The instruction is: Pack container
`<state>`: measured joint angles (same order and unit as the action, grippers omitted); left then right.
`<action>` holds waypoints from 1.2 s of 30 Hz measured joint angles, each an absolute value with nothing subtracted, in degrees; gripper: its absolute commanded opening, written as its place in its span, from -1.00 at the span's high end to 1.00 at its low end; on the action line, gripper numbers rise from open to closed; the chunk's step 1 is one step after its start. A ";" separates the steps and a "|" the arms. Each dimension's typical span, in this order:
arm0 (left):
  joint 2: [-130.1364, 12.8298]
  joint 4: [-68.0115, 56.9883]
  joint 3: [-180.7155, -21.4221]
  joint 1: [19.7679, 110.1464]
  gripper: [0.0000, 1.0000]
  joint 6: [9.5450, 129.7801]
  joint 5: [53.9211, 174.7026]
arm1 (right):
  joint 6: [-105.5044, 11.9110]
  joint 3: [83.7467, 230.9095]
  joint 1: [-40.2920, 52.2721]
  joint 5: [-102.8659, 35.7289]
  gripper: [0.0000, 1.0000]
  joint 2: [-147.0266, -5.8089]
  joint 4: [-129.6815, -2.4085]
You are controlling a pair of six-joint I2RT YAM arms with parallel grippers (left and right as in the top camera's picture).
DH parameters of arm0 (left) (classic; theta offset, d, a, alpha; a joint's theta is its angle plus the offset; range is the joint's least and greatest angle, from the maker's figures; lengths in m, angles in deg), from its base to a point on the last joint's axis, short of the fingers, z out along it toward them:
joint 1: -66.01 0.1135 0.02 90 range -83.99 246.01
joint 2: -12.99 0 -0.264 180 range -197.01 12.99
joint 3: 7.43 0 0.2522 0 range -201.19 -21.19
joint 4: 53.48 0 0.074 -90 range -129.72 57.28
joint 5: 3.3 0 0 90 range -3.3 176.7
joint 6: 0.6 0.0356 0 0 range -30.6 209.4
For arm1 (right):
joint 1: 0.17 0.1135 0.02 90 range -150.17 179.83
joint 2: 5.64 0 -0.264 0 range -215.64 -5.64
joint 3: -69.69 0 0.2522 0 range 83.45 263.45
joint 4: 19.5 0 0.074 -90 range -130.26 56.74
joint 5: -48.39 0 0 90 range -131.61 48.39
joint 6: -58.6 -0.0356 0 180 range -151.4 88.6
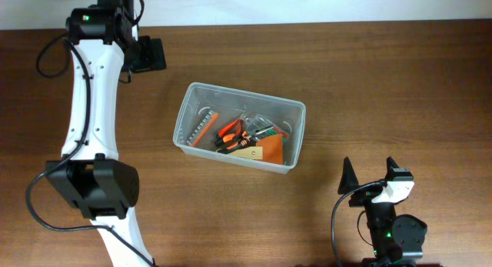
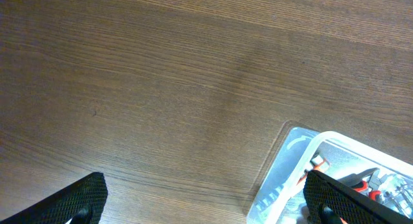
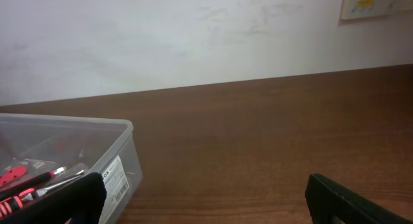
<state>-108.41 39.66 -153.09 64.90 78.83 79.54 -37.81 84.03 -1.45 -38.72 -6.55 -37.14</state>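
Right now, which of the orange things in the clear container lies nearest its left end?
The long orange-edged strip, slanted beside the container's left wall. The orange-handled pliers lie mid-container; the orange card sits further right.

L-wrist view: container cut off by btm-right corner, only one end shows. Left tool is barely in frame, its fingertips clipped by btm edge. R-wrist view: container runs off left & btm edges, contents smeared behind frosted wall. Label print too small to read. Right tool fingertips also cut by btm edge. Wall panel cropped at top-right. Overhead: jumbled items, but strip, pliers & orange card can be told apart. Right arm & left arm run off frame.
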 measured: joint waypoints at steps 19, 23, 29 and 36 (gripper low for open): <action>-108.41 39.66 -153.09 64.90 -0.99 78.83 79.52 | -37.42 84.03 -1.45 -38.72 -0.97 -6.55 -37.14; -108.41 39.66 -153.09 64.90 -0.99 78.83 79.54 | -37.40 84.03 -1.45 -38.72 -0.97 -6.55 -37.14; -107.84 39.66 -153.09 64.90 -0.99 78.83 79.12 | -37.44 84.03 -1.45 -38.72 -0.97 -6.55 -37.14; -94.66 39.24 -153.07 64.90 -0.99 78.88 76.78 | -37.42 84.03 -1.45 -38.72 -0.97 -6.55 -37.14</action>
